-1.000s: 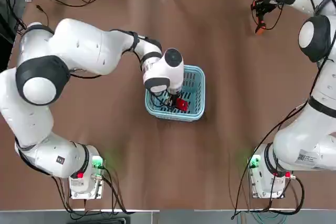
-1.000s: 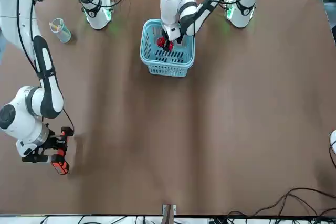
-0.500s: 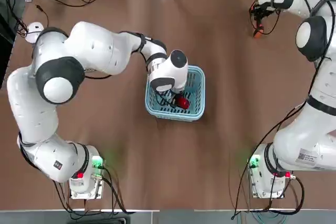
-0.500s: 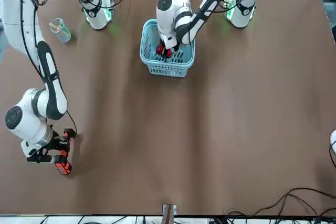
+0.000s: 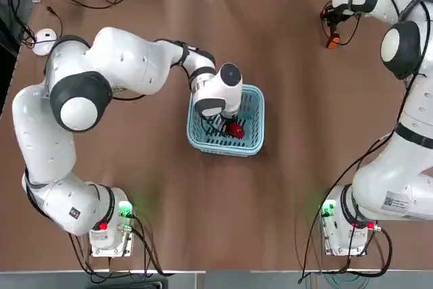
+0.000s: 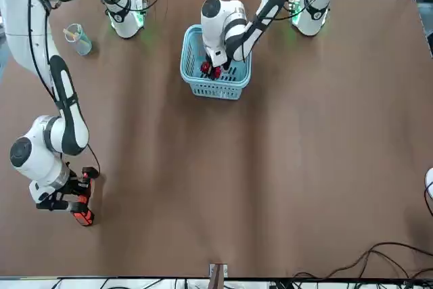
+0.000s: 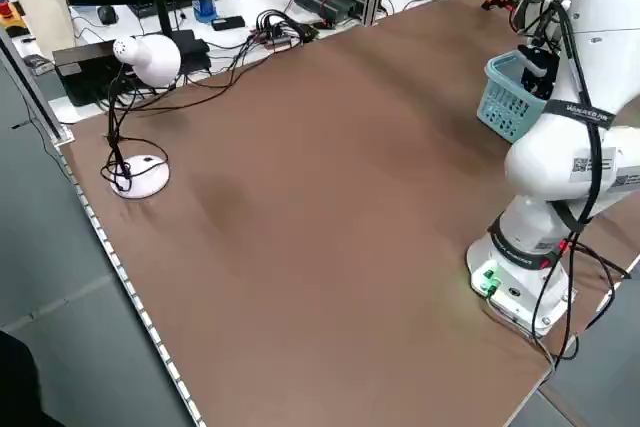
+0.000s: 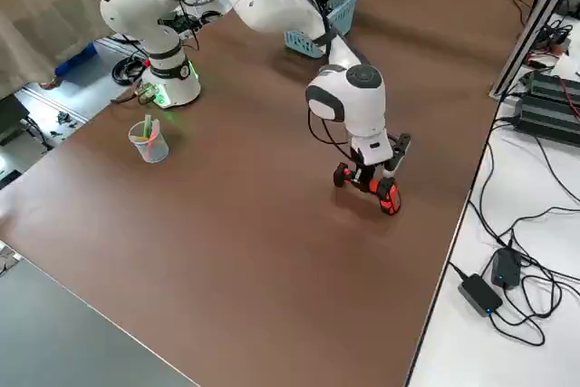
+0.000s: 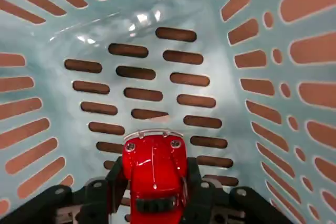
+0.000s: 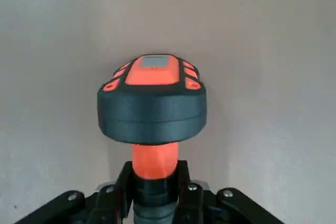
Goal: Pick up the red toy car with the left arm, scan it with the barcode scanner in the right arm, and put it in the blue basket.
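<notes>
The light-blue slotted plastic basket has the left end effector inside, clenched on the glossy red toy car. Right end effector grips the orange-handled black barcode scanner over the brown counter.

Red toy car clamped between the dark fingers of the left hand, one finger against each flank, nose pointing away from the wrist. Glossy rounded bonnet, two small round headlamps, a pale bumper strip at the front edge. Held inside the blue basket, above its slotted floor; rows of oblong slots run under and beyond the car. Slotted walls rise on both sides, brown counter showing through the openings. Bright glare on the far part of the floor
</notes>
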`<move>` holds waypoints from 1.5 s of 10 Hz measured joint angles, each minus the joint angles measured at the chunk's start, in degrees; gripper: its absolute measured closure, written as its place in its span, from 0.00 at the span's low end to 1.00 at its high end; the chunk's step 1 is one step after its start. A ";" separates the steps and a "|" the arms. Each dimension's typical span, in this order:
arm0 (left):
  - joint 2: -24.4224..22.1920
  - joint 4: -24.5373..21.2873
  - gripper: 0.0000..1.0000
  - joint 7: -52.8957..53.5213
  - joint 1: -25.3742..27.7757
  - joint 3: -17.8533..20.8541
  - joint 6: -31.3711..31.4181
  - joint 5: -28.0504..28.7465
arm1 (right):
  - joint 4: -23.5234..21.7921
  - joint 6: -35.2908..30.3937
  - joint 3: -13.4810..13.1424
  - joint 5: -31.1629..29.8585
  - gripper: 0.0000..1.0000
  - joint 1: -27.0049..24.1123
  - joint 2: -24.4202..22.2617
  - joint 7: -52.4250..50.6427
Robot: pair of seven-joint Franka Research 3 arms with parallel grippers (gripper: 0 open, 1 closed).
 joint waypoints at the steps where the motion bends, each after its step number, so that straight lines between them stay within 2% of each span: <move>1: 0.11 0.02 0.51 0.00 0.00 0.05 -0.01 0.28 | -0.05 -0.04 -0.04 0.00 0.62 -0.02 0.05 0.00; 5: 0.40 0.06 0.50 0.00 -0.02 0.07 -0.01 0.52 | 0.04 -0.52 -0.25 0.00 0.06 -0.09 0.02 0.07; 6: 0.40 0.09 0.49 0.01 -0.03 0.07 -0.01 0.53 | 0.33 -1.54 -0.25 0.00 0.00 -0.09 -0.16 0.07; 8: 0.40 0.23 0.41 0.01 -0.03 0.09 -0.02 0.53 | 1.76 -4.91 -0.20 0.00 0.00 -0.03 -2.09 0.07; 9: 0.40 0.30 0.41 0.01 -0.03 0.11 -0.04 0.54 | 2.84 -8.61 -0.17 -0.02 0.00 -0.01 -4.23 0.07; 12: 0.41 1.23 0.39 0.10 -0.04 0.15 -0.81 0.58 | 7.24 -25.51 -0.04 -0.02 0.00 0.04 -11.75 0.07; 15: -0.06 3.59 0.38 0.13 -0.06 -0.14 -4.88 0.58 | 9.10 -38.29 0.33 -0.04 0.00 0.26 -20.32 0.07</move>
